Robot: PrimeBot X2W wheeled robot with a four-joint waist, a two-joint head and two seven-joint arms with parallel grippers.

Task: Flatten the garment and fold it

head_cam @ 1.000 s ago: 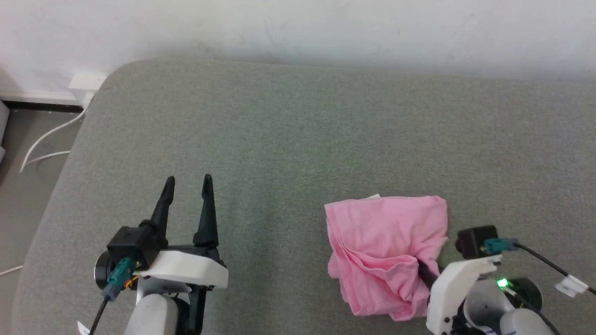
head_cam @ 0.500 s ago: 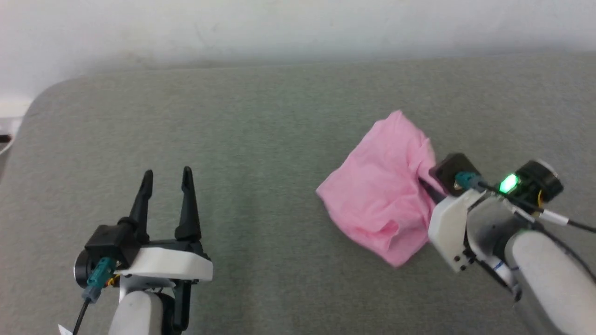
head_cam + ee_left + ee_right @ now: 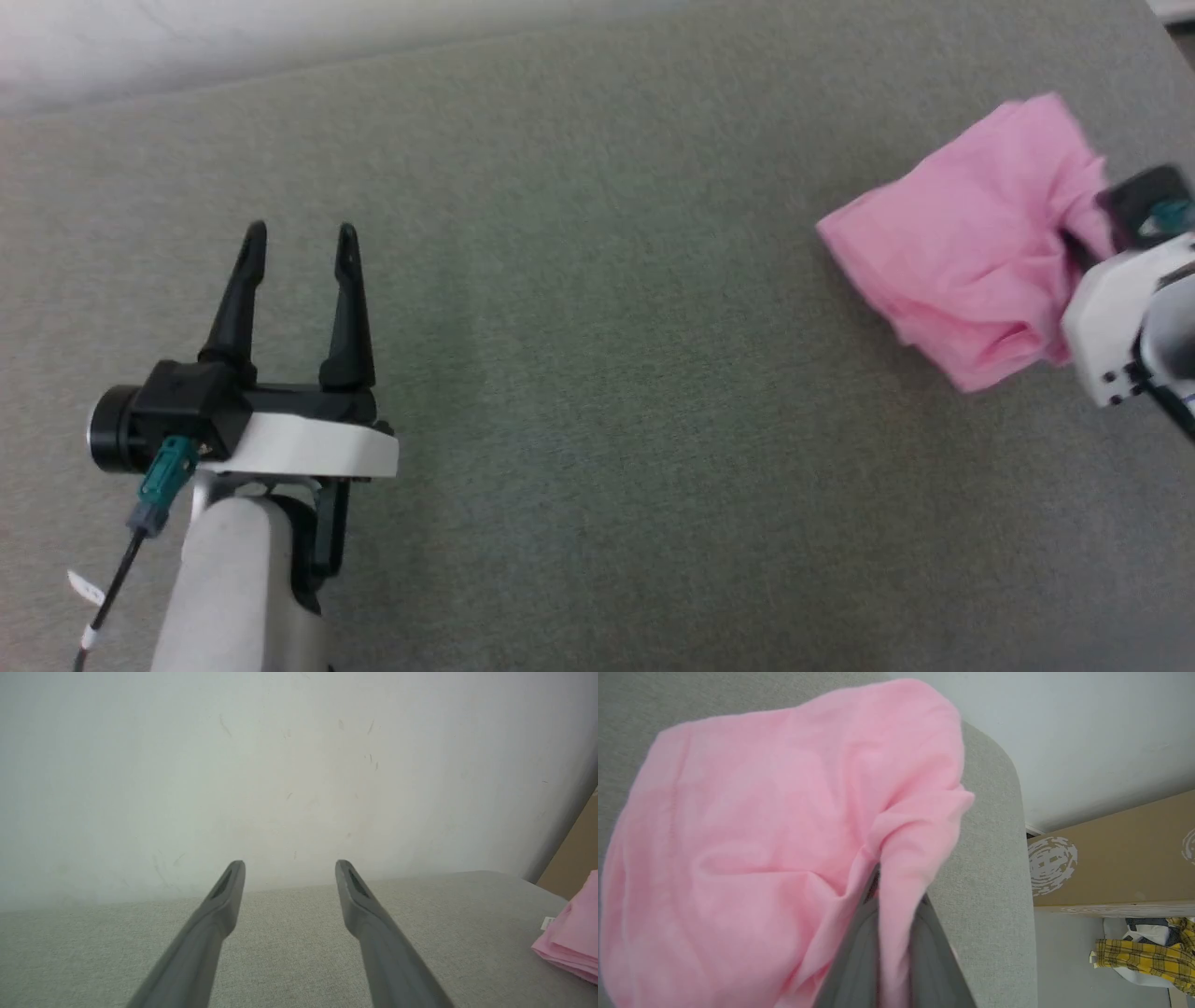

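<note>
— Garment (image 3: 962, 252) of plain light-pink thin cloth, bunched into a blocky bundle at the far right of the head view, over the grey-green woven cushion surface (image 3: 597, 392). Well apart from the left gripper (image 3: 301, 230).
— Pointing which way?
— Slanted. Gathered end at the right, pinched by the right gripper (image 3: 896, 914); blunt folded end toward the left and a little nearer. About as broad as long, so long axis hard to call; at best, along that slant from gripper to folded end.
— Grip?
— Two long dark fingers (image 3: 854, 961) drawn close together, a pink fold clamped between them. Rest of the cloth spread ahead in soft folds.
— Lifted or lying?
— Lifted, at the gripped end. In the left wrist view, stacked pink layers low at the right edge, with a small white tag (image 3: 546, 923) poking out at their upper left.
— And the left?
— Spread wide, holding nothing, over bare cushion at the lower left, tips toward the plain white wall (image 3: 280, 765).
— Past the cushion's edge?
— Brown cardboard box (image 3: 1111, 858) with white print, and yellow checked cloth (image 3: 1143, 952) below it in the right wrist view.
</note>
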